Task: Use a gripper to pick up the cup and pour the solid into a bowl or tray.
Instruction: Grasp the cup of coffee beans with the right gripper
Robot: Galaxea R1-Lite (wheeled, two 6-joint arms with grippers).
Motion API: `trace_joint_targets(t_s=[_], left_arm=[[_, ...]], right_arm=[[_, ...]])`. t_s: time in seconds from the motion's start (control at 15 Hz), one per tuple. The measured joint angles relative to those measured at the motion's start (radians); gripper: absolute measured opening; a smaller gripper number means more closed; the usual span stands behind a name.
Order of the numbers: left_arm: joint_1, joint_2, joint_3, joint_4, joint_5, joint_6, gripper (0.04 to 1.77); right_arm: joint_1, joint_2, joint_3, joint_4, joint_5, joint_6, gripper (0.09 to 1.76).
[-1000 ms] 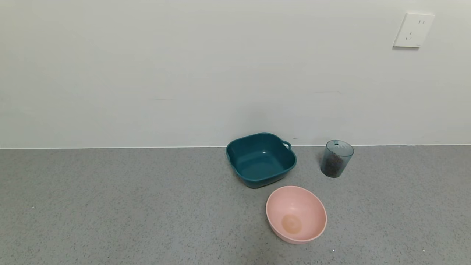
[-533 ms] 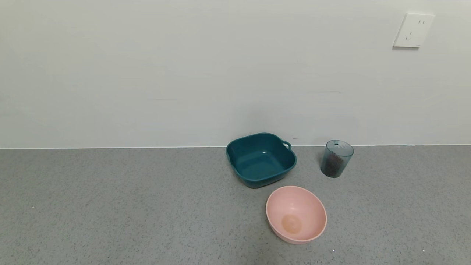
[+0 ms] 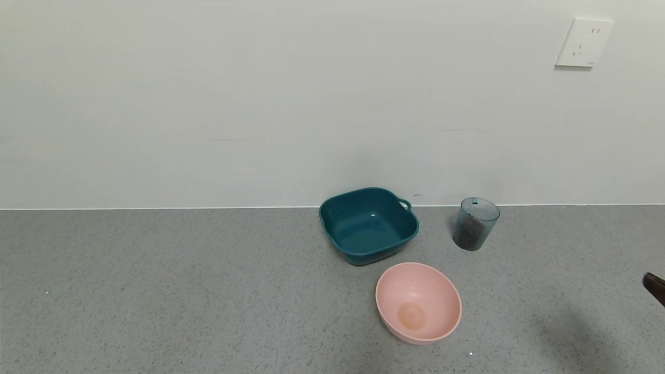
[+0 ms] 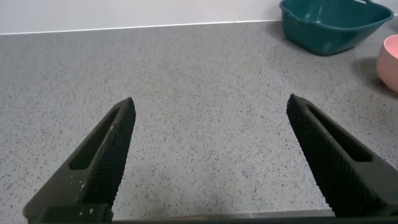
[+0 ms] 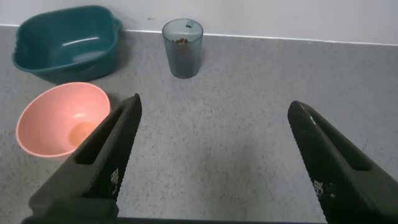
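Observation:
The ribbed grey-blue cup (image 3: 475, 223) stands upright near the wall, with dark brown bean-like solid (image 3: 470, 231) inside; it also shows in the right wrist view (image 5: 183, 47). The dark teal basin (image 3: 368, 224) sits empty to its left, also in the right wrist view (image 5: 66, 42) and the left wrist view (image 4: 336, 23). My right gripper (image 5: 214, 111) is open and empty, high over the counter, well short of the cup; only its tip (image 3: 654, 288) shows at the head view's right edge. My left gripper (image 4: 211, 109) is open and empty over bare counter, far left of the basin.
A round pink bowl (image 3: 418, 302) sits in front of the basin and cup, also in the right wrist view (image 5: 62, 119). The grey speckled counter (image 3: 182, 291) meets a white wall behind. A wall socket (image 3: 584, 42) is at the upper right.
The tip of my right gripper has come into the head view at the right edge, with its shadow on the counter. The cup and bowls have not moved.

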Motion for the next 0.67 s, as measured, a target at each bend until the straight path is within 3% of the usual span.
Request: trace_joint_targets(t_s=[0.67], left_arm=[[0.000,0.000,0.000,0.000,0.000,0.000,1.75]], right_arm=[[0.010,0.707,0.017,-0.531,0.002,-0.009,1.71]])
